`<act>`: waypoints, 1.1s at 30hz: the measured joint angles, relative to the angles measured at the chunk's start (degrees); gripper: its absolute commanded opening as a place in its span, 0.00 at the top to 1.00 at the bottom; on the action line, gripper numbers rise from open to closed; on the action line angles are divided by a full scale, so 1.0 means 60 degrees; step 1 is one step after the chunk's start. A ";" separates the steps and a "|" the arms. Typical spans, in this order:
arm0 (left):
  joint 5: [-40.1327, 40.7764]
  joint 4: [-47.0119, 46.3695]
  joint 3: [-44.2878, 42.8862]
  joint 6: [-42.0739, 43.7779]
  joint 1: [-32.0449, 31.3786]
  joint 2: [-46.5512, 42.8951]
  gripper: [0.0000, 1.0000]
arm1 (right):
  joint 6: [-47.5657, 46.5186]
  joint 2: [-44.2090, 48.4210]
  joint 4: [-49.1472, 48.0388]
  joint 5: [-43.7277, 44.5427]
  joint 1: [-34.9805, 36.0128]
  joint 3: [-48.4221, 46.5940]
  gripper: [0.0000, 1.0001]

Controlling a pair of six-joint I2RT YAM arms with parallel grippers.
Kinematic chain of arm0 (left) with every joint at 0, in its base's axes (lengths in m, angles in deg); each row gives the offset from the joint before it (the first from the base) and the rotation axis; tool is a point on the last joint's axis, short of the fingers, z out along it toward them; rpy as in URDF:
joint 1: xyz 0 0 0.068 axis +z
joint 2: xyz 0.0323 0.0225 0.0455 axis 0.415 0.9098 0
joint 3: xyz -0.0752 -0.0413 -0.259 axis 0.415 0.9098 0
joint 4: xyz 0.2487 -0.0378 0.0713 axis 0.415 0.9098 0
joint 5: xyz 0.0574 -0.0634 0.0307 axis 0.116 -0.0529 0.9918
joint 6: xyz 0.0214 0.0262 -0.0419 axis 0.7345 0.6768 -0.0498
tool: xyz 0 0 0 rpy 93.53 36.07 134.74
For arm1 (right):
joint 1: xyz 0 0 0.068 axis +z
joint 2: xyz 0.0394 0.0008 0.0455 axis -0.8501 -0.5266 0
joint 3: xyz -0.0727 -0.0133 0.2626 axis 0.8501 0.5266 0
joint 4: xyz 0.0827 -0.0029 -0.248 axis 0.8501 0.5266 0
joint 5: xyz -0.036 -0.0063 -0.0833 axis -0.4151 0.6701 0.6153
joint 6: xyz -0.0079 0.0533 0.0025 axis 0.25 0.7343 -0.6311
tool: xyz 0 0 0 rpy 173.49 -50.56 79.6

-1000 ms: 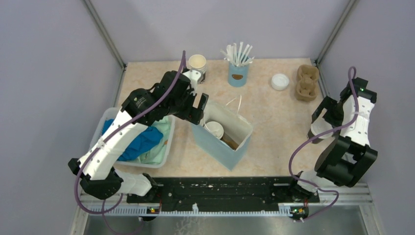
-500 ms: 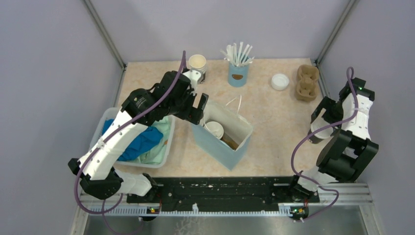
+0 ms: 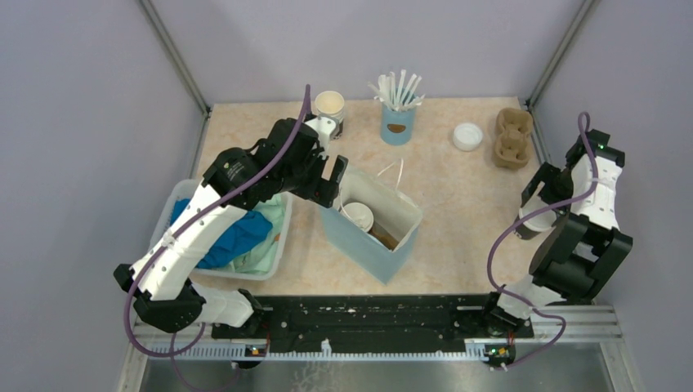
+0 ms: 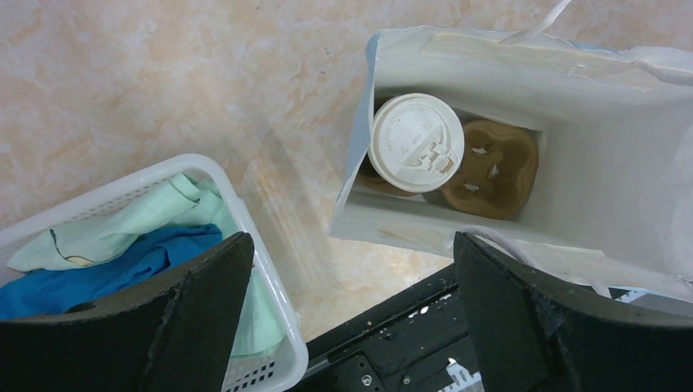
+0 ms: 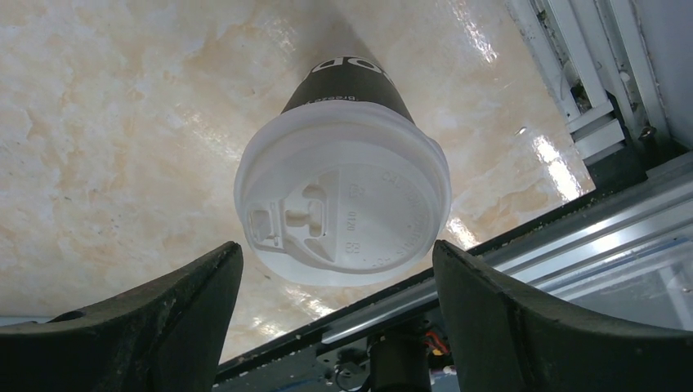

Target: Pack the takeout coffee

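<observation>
Beige marbled tabletop (image 3: 458,188), grey walls. The takeout coffee (image 5: 343,204) stands upright at the right side of the table near the front rail, lid on, directly under the right gripper (image 5: 337,249). Its fingers are spread wide either side of the lid and nothing is clamped. The left gripper (image 4: 351,241) is also spread wide and empty, hovering above the blue paper bag (image 4: 359,163). Inside it a second lidded cup (image 4: 415,143) sits in one well of a cardboard carrier (image 4: 490,167), with the other well free. Step in hand looks like grasping the coffee. To do it well, centre on the cup and drop until the pads sit below the lid rim, on the paper wall. Squeeze lightly, since the paper can crush and the lid could pop. Keep it upright on the lift and aim for the free well.
</observation>
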 measured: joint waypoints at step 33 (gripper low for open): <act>0.0248 0.0015 -0.0026 0.0095 0.0000 0.0029 0.02 | 0.0004 -0.0488 0.0018 0.0277 0.0004 -0.0266 0.28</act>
